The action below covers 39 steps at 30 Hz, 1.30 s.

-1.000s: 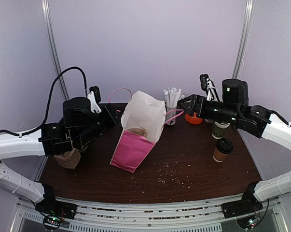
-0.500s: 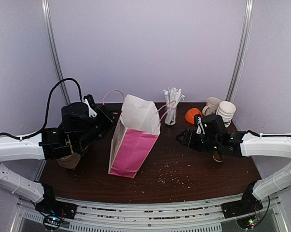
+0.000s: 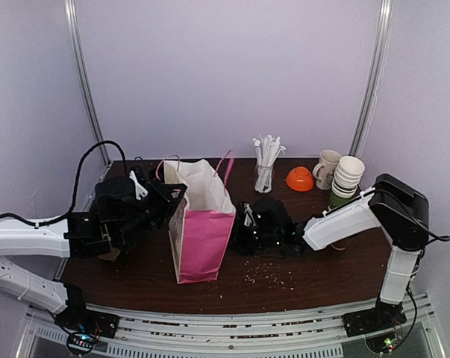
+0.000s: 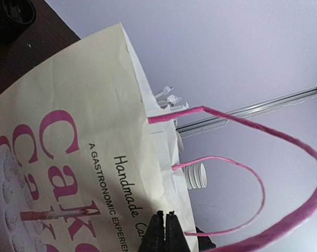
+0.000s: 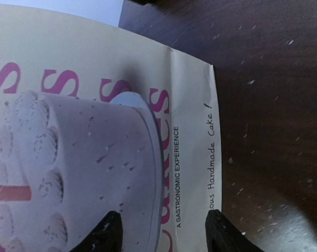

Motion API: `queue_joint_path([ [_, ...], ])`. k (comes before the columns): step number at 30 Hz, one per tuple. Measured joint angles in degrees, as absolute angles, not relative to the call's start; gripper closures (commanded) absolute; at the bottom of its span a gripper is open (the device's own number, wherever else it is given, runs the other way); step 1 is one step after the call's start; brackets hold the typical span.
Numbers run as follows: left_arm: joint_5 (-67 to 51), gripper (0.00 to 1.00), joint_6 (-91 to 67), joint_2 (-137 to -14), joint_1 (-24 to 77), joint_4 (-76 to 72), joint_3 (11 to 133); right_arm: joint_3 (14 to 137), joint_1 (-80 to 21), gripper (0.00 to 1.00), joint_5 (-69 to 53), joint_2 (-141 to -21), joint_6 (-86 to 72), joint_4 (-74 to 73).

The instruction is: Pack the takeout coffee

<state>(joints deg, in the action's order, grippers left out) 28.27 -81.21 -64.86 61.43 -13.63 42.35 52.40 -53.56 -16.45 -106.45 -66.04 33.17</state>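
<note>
**Top external view: bag standing, coffee not located**

We see the paper bag [image 3: 204, 231] upright near the middle of the table [image 3: 322, 276], mouth up, pink handles [image 4: 263, 136] raised. The left gripper [image 3: 174, 198] sits at the bag's upper left rim. On the left wrist view its tips are pressed together on a pink handle, so we log it as closed on the bag. The right gripper [image 5: 163, 231] is low, just beside the bag's right face. On its wrist view the two fingers stand apart with nothing between them, only the printed cake [image 5: 84, 173] beyond (empty, then).

On the takeout coffee: we cannot find it in any view. It may be hidden behind the right forearm [image 3: 340, 220] or down inside the bag, whose interior is not shown. At the back right stand the stack of lidless cups [image 3: 349, 175], the mug [image 3: 327, 165], an orange bowl [image 3: 300, 178] and a glass of stirrers [image 3: 266, 160].

Judgement: the bag is set up and steadied, ready to receive. Whether the cup is in is unconfirmed. If not, what remains is picking it, lowering it upright through the mouth and letting go
</note>
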Motion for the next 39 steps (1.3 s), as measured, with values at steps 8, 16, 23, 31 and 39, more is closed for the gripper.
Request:
queue_joint_path([
  [8,28.3,1.0,-81.6,-61.0,61.4,-13.6,40.8,49.7,-52.1,0.45,-14.1,-101.3,-67.5,31.4],
  [16,28.1,1.0,-80.9,-61.2,61.4,-13.7,40.8,58.2,-54.8,0.42,-22.7,-109.5,-69.3,34.9],
  [23,26.3,1.0,-75.2,-61.3,61.4,-11.0,43.5,49.9,-52.6,0.35,-20.3,-94.6,-65.2,26.6],
  [31,22.8,1.0,-62.2,-58.7,61.4,-8.4,44.6,48.8,-39.3,0.18,-9.2,-74.8,-54.6,10.0],
  [39,17.2,1.0,-50.6,-58.7,61.4,-7.5,46.2,59.3,-37.7,0.06,-7.6,-69.5,-42.0,-3.6],
])
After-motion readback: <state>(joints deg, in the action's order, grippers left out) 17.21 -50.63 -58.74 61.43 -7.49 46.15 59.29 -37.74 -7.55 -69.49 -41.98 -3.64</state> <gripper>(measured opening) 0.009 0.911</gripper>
